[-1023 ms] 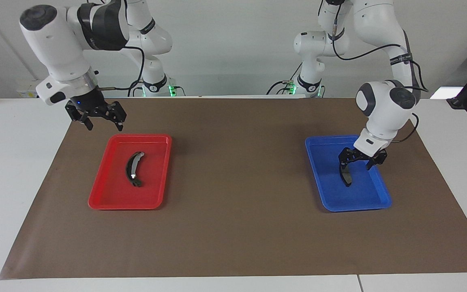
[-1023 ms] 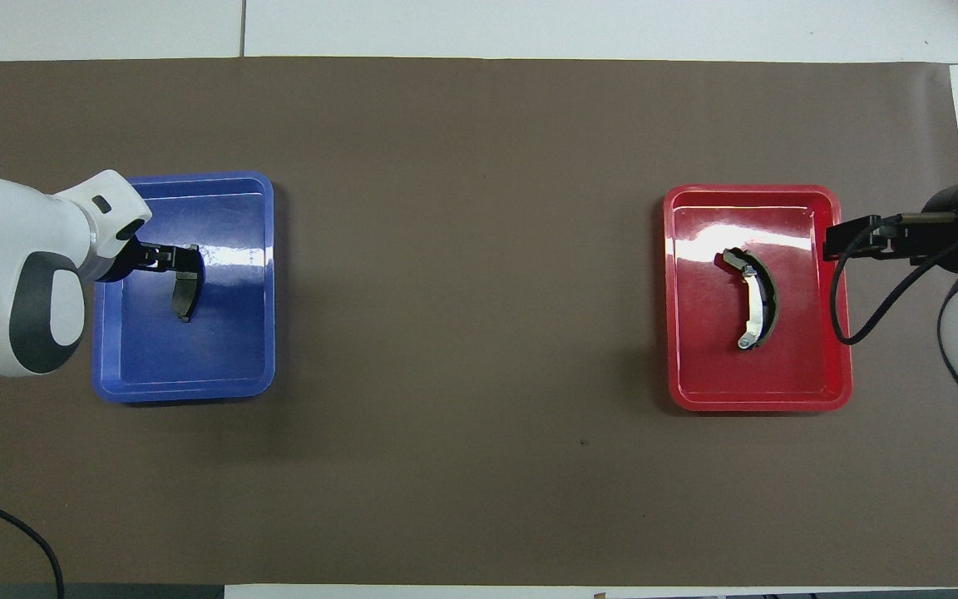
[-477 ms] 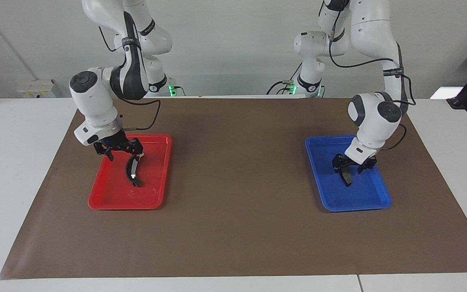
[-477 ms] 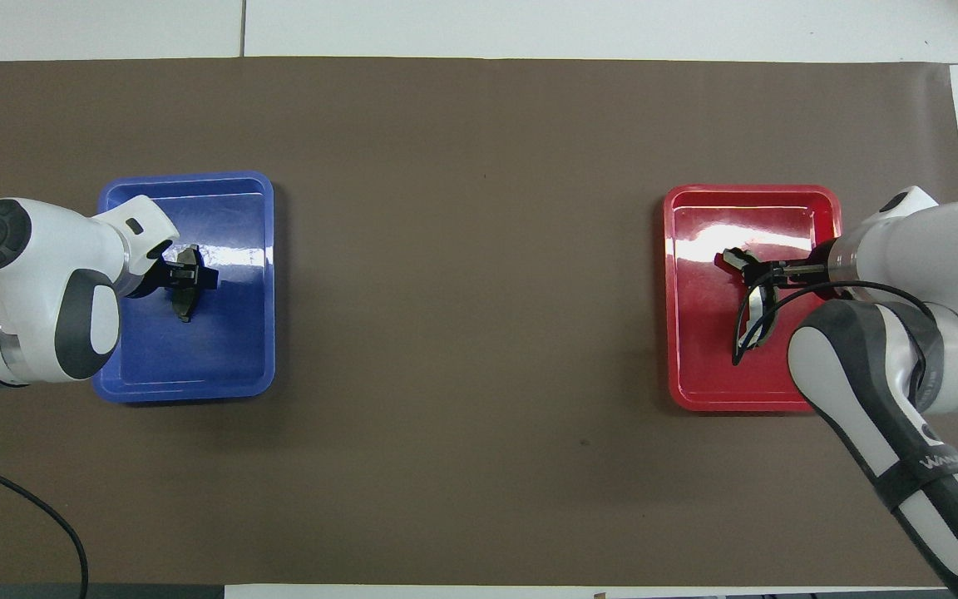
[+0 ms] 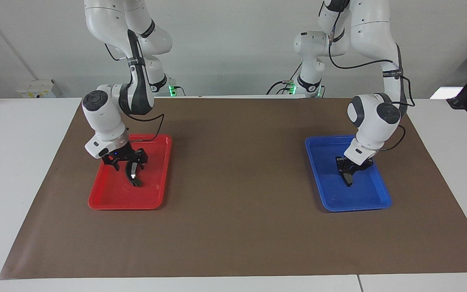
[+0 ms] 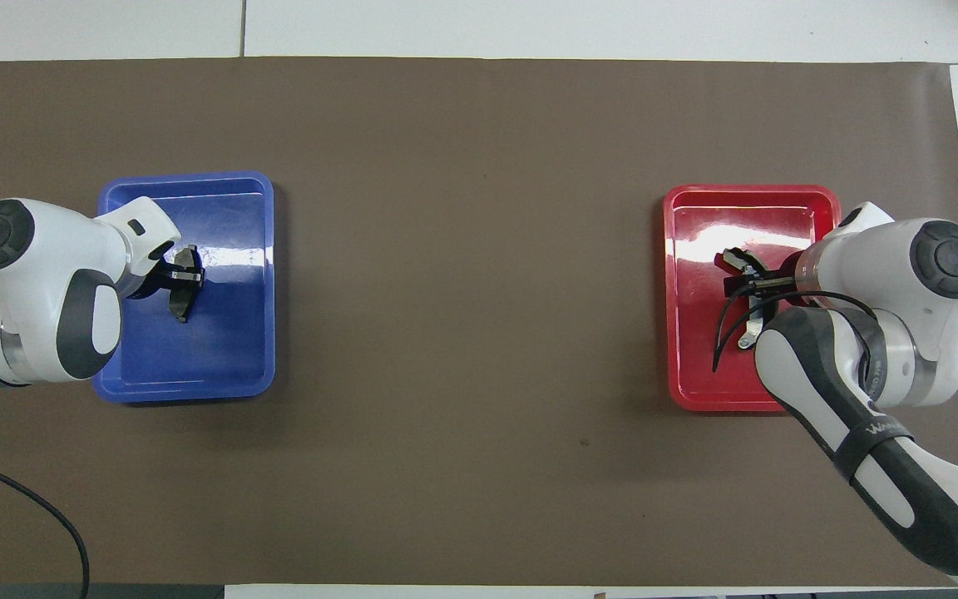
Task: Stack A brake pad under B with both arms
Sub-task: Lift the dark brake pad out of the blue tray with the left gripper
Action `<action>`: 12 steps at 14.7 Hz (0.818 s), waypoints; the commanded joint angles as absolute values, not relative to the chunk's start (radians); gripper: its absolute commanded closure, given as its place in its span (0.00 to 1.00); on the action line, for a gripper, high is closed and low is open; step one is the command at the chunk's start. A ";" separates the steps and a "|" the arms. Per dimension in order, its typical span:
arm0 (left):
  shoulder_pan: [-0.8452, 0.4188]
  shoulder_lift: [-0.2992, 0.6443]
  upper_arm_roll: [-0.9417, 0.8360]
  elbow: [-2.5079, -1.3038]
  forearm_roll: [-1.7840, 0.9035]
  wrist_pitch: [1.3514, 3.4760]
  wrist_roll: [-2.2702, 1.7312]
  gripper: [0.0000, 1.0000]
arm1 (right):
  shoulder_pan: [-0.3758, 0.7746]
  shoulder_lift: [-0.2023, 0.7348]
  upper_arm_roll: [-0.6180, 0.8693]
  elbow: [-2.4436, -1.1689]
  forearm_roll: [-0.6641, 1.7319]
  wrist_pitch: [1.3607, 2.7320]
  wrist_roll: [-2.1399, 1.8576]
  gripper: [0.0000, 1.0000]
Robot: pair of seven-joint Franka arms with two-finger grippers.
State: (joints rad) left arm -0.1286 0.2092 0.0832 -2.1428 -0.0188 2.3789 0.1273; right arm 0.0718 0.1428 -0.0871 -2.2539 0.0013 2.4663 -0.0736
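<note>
Left hand point(image 5: 347, 169) on lengthwise A brake pad point(image 5: 347, 178)

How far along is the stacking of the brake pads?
Done: nothing is stacked yet. In hand: the left end effector is shut on the short grey pad in the blue tray; the right end effector, open, is down at the long crescent pad in the red tray. Left: lift both and lay the long one on the short one.

Robotics lab, test bench. White table point(image 5: 22, 170) under a brown mat point(image 5: 233, 227); two white robot arms point(image 5: 373, 117) with black cables; the arms' bases (green lights lit) by a bare white wall point(image 5: 233, 44).
</note>
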 commanded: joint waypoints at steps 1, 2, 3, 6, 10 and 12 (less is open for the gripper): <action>-0.178 0.140 0.092 -2.053 -0.015 2.190 0.120 0.86 | 0.061 0.150 -0.083 -2.263 0.023 2.490 -0.117 0.00; -0.211 0.150 0.095 -2.002 -0.015 2.143 0.103 0.86 | 0.061 0.147 -0.083 -2.270 0.023 2.487 -0.117 0.00; -0.254 0.158 0.095 -1.979 -0.015 2.138 0.050 0.89 | 0.061 0.144 -0.083 -2.285 0.023 2.487 -0.118 0.02; -0.389 0.175 0.100 -1.956 -0.014 2.161 -0.101 0.92 | 0.063 0.141 -0.083 -2.293 0.023 2.482 -0.123 0.12; -0.541 0.266 0.095 -1.852 -0.015 2.208 -0.346 0.89 | 0.061 0.141 -0.081 -2.287 0.023 2.473 -0.129 0.27; -0.609 0.374 0.095 -1.725 -0.015 2.204 -0.476 0.89 | 0.064 0.141 -0.081 -2.280 0.023 2.451 -0.129 0.27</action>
